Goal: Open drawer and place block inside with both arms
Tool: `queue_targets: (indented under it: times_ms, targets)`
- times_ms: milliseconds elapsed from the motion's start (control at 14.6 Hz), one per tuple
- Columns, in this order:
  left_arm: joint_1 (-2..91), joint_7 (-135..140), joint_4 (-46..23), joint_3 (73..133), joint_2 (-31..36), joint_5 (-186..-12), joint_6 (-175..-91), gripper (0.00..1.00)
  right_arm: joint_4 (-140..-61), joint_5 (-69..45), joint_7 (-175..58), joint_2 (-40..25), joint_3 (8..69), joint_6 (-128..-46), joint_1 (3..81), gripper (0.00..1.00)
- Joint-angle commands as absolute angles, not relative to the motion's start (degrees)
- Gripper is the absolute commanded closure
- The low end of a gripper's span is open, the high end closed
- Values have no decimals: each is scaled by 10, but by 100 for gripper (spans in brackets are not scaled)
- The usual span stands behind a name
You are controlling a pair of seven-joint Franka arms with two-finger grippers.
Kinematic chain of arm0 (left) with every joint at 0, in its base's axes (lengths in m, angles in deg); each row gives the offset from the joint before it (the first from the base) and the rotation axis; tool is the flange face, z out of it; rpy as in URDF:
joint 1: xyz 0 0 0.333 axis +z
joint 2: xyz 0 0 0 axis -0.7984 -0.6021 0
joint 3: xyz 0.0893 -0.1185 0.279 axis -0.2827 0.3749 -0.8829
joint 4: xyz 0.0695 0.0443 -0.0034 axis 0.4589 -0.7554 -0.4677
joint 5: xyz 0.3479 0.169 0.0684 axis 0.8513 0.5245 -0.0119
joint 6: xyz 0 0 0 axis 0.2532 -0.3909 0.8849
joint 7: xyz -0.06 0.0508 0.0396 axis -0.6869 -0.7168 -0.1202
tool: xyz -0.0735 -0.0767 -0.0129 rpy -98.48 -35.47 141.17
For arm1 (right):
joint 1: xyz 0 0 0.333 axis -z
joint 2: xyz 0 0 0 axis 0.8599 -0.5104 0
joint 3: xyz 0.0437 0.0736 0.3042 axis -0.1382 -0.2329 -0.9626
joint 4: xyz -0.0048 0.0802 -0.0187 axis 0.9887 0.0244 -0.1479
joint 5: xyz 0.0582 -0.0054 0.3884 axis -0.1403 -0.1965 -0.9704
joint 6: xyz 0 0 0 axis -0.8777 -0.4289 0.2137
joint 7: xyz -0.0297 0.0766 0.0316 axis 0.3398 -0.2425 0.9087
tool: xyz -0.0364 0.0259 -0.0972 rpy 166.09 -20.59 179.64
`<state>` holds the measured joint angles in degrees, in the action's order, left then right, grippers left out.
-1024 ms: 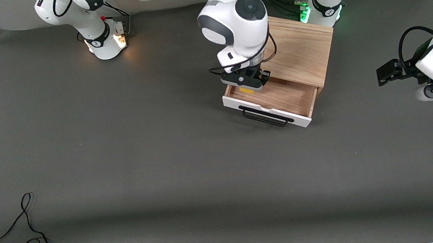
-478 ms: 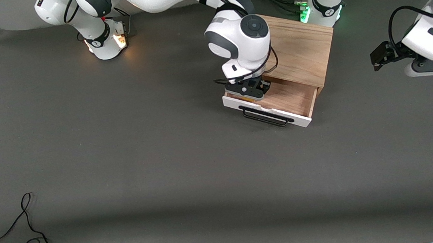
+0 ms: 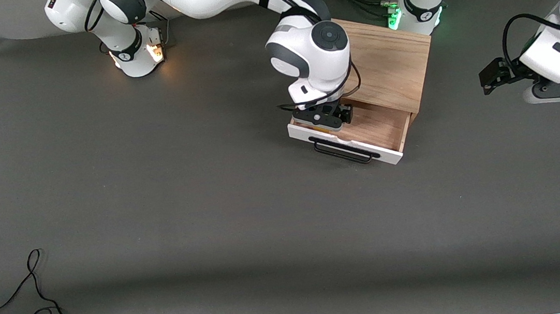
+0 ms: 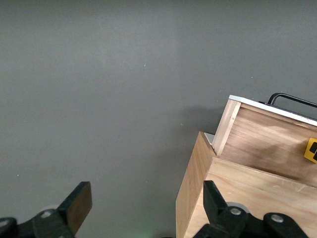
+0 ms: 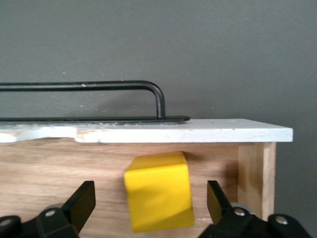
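Observation:
The drawer (image 3: 371, 129) stands pulled out of the oak cabinet (image 3: 390, 65), its white front and black bar handle (image 3: 344, 150) toward the front camera. My right gripper (image 3: 322, 120) is down inside the drawer near the middle of the table, open. In the right wrist view the yellow block (image 5: 158, 191) lies on the drawer floor between the fingers (image 5: 81, 198), with a gap on each side, just inside the white front (image 5: 198, 130). The block is mostly hidden in the front view. My left gripper (image 4: 146, 198) is open and empty, held off beside the cabinet; its view shows the block (image 4: 312, 148).
A loose black cable (image 3: 41, 312) lies on the grey table near the front edge at the right arm's end. The two arm bases (image 3: 136, 50) stand along the edge farthest from the front camera, the left one (image 3: 415, 10) right next to the cabinet.
My right gripper has come down into the drawer with the block. My left arm has drawn away from the front camera, at its end of the table.

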<state>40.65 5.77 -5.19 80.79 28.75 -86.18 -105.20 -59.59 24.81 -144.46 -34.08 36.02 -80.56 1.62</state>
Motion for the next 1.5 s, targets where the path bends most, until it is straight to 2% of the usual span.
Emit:
queue_targets:
  times_ms: [0, 205, 341, 546, 683, 888, 1093, 1434]
  targets:
    - [391, 56, -35, 801, 281, -863, -1040, 0, -582, 259, -1460, -315, 370, -758, 11, 0]
    - [391, 56, -35, 802, 281, -863, -1039, 0, -584, 258, -1453, -251, 371, -701, 27, 0]
    - [399, 57, -36, 803, 282, -863, -1039, 0, -603, 252, -1431, -189, 360, -678, 80, 0]
    - [488, 60, -34, 895, 284, -863, -1032, 0, -725, 248, -1344, -63, 321, -668, 181, 0]
    - [481, 57, -35, 895, 282, -862, -1031, 0, -796, 248, -1246, 14, 285, -666, 267, 0]
    - [481, 57, -35, 895, 282, -862, -1031, 0, -874, 248, -1087, 102, 264, -652, 378, 0]
    - [483, 57, -35, 895, 281, -863, -1030, 0, -905, 249, -907, 147, 262, -620, 472, 0]
    - [482, 57, -35, 896, 281, -863, -1030, 0, -907, 250, -689, 162, 266, -600, 595, 0]
